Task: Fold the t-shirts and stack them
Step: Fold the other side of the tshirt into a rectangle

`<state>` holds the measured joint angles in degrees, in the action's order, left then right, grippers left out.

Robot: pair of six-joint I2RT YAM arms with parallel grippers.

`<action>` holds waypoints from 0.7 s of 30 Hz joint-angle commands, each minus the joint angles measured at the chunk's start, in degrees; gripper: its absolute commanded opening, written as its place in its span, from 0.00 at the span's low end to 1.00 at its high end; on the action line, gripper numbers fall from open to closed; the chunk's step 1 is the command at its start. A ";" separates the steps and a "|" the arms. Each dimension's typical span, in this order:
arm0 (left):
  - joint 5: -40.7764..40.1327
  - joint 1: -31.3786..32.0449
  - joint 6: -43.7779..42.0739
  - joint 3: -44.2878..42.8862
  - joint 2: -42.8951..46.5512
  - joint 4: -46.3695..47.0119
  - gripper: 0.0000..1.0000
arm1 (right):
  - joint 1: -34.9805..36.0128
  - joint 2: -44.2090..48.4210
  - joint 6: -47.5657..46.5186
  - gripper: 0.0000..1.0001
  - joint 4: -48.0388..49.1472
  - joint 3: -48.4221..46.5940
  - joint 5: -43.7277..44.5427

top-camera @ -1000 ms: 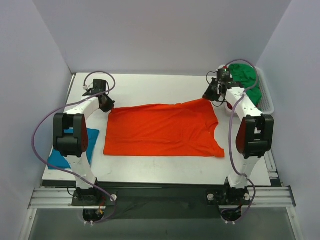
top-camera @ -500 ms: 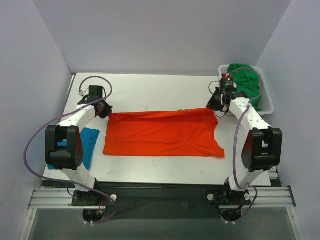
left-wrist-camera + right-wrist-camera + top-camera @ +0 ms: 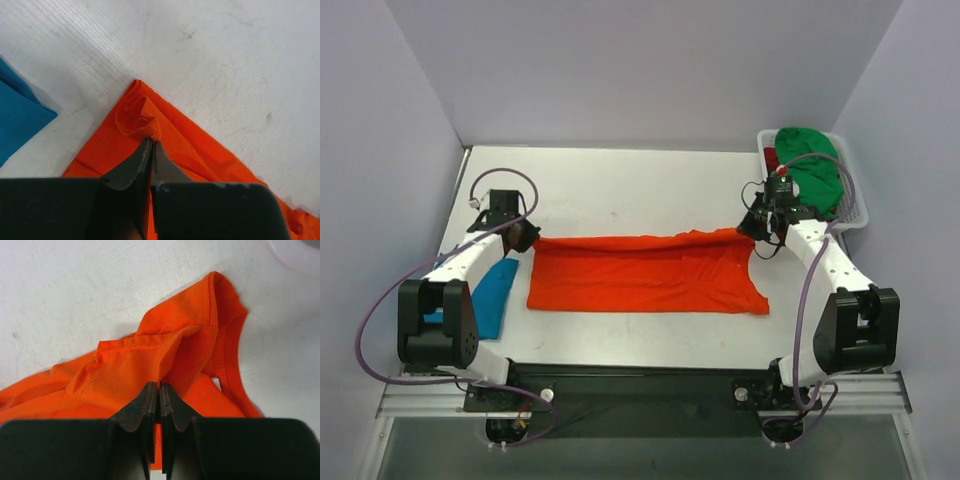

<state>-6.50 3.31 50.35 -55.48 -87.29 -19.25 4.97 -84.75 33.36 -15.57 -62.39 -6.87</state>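
The bright orange t-shirt (image 3: pixel 645 273) lies across the middle of the table, its far edge folded toward the near side. My left gripper (image 3: pixel 525 238) is shut on its far left corner, bunched at my fingertips in the left wrist view (image 3: pixel 151 141). My right gripper (image 3: pixel 757 230) is shut on the far right edge by the neckline, shown in the right wrist view (image 3: pixel 159 384). A teal blue t-shirt (image 3: pixel 492 295) lies folded at the table's left edge, also in the left wrist view (image 3: pixel 17 117). A green t-shirt (image 3: pixel 815 170) and a dark red one (image 3: pixel 772 158) sit in the basket.
A white slatted basket (image 3: pixel 856 205) stands at the back right corner. Grey walls close in the table on three sides. Both arms' cables loop above the table near the shirt's ends.
Both grippers have moved toward the near side, carrying the orange shirt's far edge over the body. The shirt now looks narrower front to back.
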 commanded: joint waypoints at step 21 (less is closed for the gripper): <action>3.34 -2.08 0.09 -6.84 -3.25 4.04 0.00 | 0.04 0.72 -0.05 0.00 1.60 -0.11 0.63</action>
<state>-3.05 1.72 49.91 -65.45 -93.69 -16.25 5.19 -85.82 33.82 -13.80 -63.37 -6.90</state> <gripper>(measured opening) 0.104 0.052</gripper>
